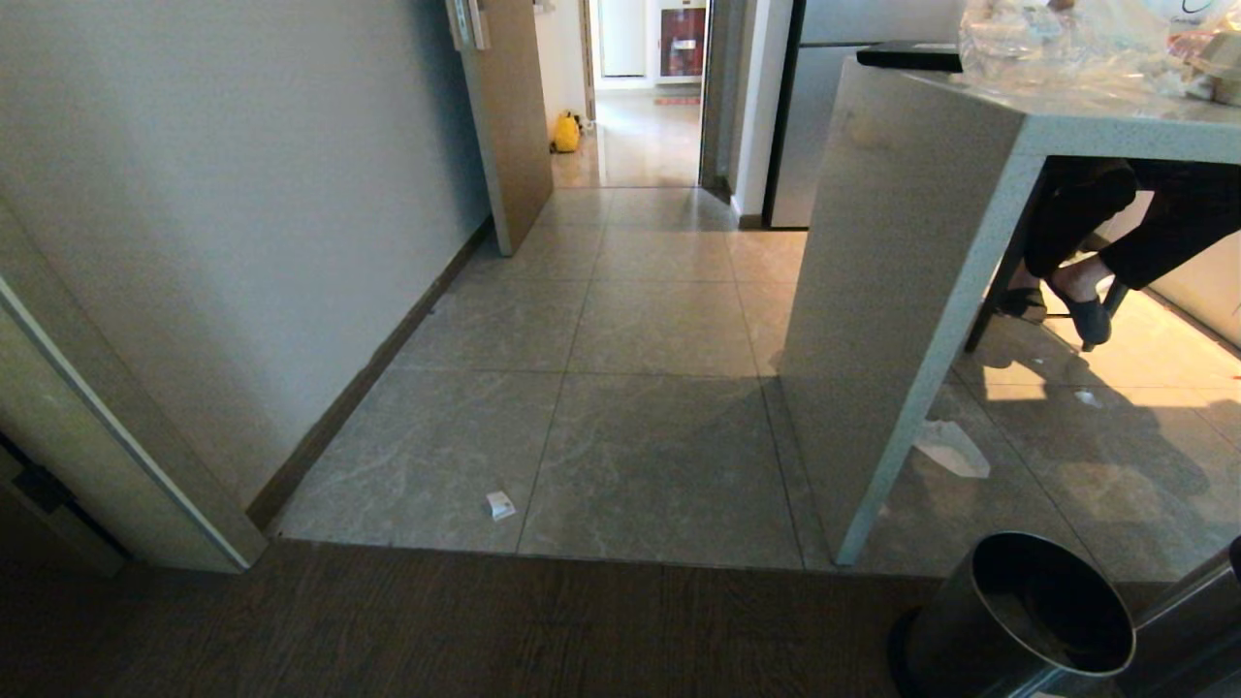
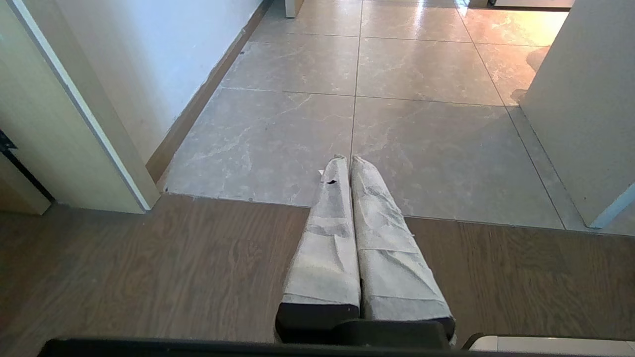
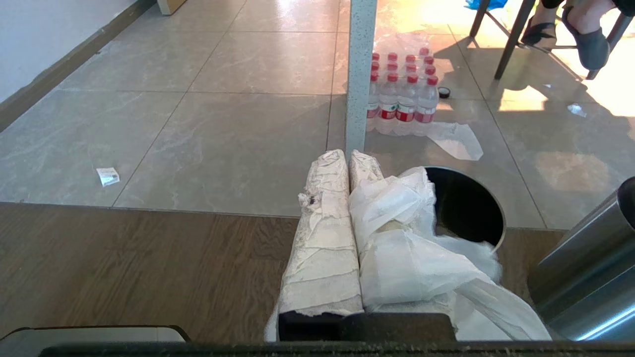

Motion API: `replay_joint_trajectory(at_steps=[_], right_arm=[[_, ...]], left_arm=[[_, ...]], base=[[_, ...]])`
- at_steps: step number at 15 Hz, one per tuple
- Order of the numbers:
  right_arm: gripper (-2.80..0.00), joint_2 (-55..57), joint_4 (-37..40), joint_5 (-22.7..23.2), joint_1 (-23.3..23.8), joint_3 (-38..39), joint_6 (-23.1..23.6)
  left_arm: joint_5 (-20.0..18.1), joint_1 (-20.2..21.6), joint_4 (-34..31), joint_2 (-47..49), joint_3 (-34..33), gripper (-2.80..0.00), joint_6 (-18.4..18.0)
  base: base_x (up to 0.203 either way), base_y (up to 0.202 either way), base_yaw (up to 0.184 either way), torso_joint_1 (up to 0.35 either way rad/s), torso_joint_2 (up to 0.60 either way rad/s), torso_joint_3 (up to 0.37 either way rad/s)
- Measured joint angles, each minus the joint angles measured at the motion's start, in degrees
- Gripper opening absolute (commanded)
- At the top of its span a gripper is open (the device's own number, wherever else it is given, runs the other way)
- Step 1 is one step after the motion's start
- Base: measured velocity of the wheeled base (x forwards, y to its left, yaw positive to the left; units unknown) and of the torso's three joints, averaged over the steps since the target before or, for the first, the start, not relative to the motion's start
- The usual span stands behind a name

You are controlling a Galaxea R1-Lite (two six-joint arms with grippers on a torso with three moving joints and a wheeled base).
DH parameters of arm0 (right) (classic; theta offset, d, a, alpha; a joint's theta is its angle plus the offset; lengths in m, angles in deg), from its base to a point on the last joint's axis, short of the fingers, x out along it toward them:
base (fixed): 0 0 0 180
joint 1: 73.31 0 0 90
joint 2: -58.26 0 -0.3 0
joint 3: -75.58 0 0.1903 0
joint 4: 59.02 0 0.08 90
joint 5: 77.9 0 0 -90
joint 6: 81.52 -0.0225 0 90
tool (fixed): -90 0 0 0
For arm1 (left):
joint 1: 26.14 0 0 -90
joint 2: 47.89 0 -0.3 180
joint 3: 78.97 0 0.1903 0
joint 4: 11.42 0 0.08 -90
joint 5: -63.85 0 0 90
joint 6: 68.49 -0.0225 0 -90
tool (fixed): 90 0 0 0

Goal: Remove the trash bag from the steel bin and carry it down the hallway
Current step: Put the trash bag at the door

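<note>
While we hang here at the doorway, let us take the room in from the big things down. Grey marbled floor tiles (image 1: 659,330) run ahead past a plain wall (image 1: 223,213) with brown skirting and an open wooden door (image 1: 509,116), and beyond that opening a brighter passage (image 1: 645,136) shows, which we judge to be the way out to the hallway. Under us lies dark wood flooring (image 1: 436,620). To our right stands a pale stone counter (image 1: 902,291) with a person's legs (image 1: 1086,242) seated behind it, a pack of water bottles (image 3: 404,94) at its foot, and a scrap of paper (image 1: 500,504) on the tiles.

Now the steel bin (image 1: 1018,620): it sits low on our right beside the counter's end panel, its dark mouth looking empty from the head view. The trash bag (image 3: 421,248) is a thin white film, crumpled, and our right tool (image 3: 347,158) has its wrapped fingers pressed together with the film bunched along one of them. We judge it light, soft and slippery, easily torn, so the gathered neck is the place to hold, and a firm pinch matters more than force. How much of it hangs below we cannot see.

Our left tool (image 2: 347,161) is closed too and empty, pointing out over the wood-to-tile seam.
</note>
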Motion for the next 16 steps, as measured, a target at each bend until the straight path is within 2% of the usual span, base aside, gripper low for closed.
replay_joint_trajectory(at_steps=[16], right_arm=[[-2.8,0.0,0.0,0.06,0.0,0.0,0.12]], left_arm=[[0.09,0.0,0.01,0.0,0.0,-2.8,-0.02]], base=[[0.0,0.0,0.0,0.0,0.0,0.0]])
